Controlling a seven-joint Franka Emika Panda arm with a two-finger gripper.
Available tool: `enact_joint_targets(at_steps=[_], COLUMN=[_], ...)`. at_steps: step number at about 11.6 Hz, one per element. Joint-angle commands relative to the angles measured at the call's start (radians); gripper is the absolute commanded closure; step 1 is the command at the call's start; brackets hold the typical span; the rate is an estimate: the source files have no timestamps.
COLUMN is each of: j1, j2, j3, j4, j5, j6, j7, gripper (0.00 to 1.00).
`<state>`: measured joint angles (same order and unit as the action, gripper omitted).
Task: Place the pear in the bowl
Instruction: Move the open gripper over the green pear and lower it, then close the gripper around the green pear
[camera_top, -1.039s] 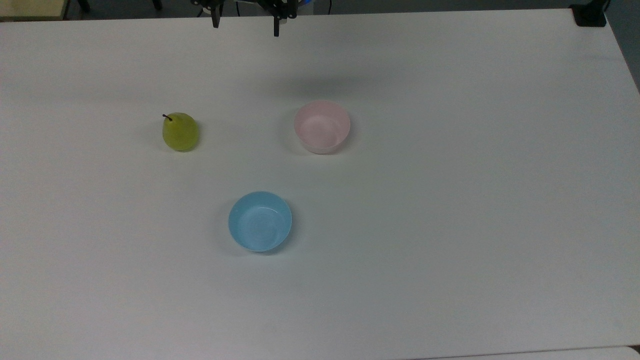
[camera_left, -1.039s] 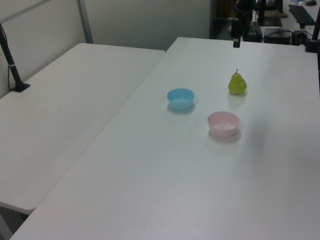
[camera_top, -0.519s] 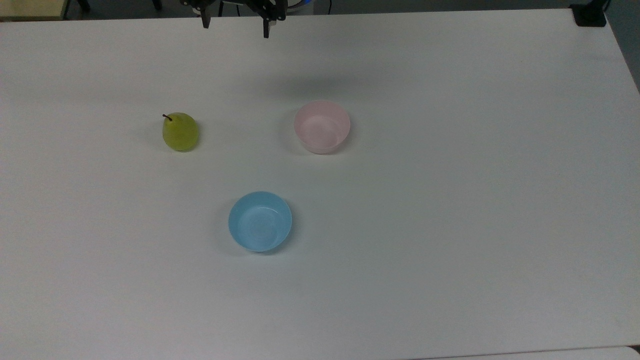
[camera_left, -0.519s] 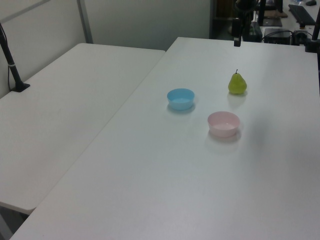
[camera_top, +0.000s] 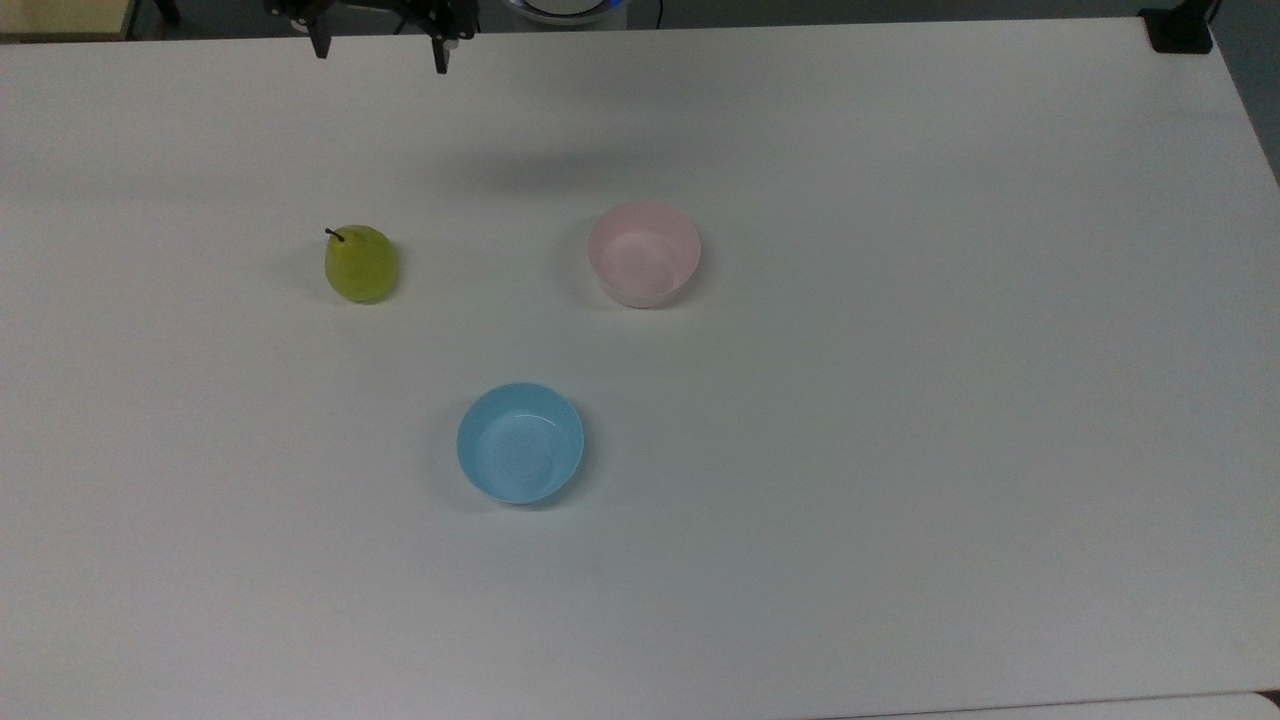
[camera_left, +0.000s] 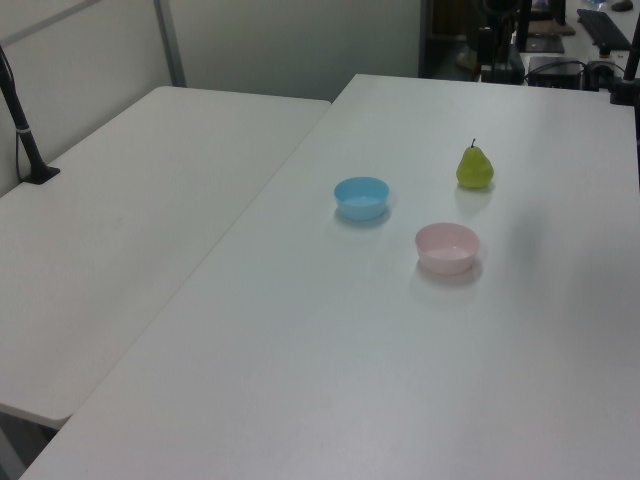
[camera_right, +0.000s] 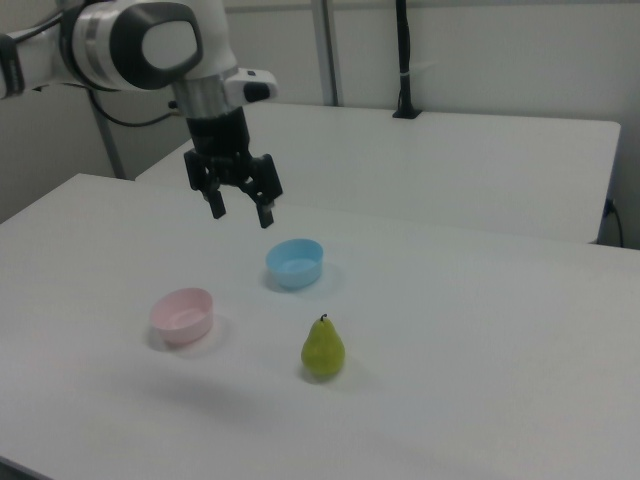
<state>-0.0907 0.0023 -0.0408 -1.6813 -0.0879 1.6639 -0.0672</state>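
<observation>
Pear (camera_right: 323, 350): standing upright on the bench (camera_right: 480, 330), well below and apart from our pincer (camera_right: 240, 208), which is hanging open and empty. We are judging it light, smooth, slippery; gripping its broad belly.

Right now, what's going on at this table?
The Panda arm's gripper hangs open and empty above the white table, holding nothing. The pear stands upright on the table, untouched. The pink bowl and the light blue bowl both sit empty, each apart from the pear. The pick has not yet begun.
</observation>
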Motion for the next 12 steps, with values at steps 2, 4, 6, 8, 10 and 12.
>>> enact_joint_targets(at_steps=[2, 4, 6, 8, 10, 12], j1=[-0.072, -0.095, -0.098, -0.107, -0.107, -0.107], j2=[0.083, 0.119, 0.162, 0.202, 0.258, 0.3], j3=[-0.004, -0.004, -0.007, -0.007, -0.007, -0.007], j4=[-0.004, -0.047, -0.075, -0.116, -0.135, -0.136], j5=[0.014, 0.004, -0.021, -0.026, -0.039, -0.059], j6=[0.075, 0.149, 0.189, 0.253, 0.318, 0.352], j7=[-0.091, -0.109, -0.14, -0.143, -0.143, -0.143], gripper=[0.0, 0.0, 0.0, 0.0, 0.0, 0.0])
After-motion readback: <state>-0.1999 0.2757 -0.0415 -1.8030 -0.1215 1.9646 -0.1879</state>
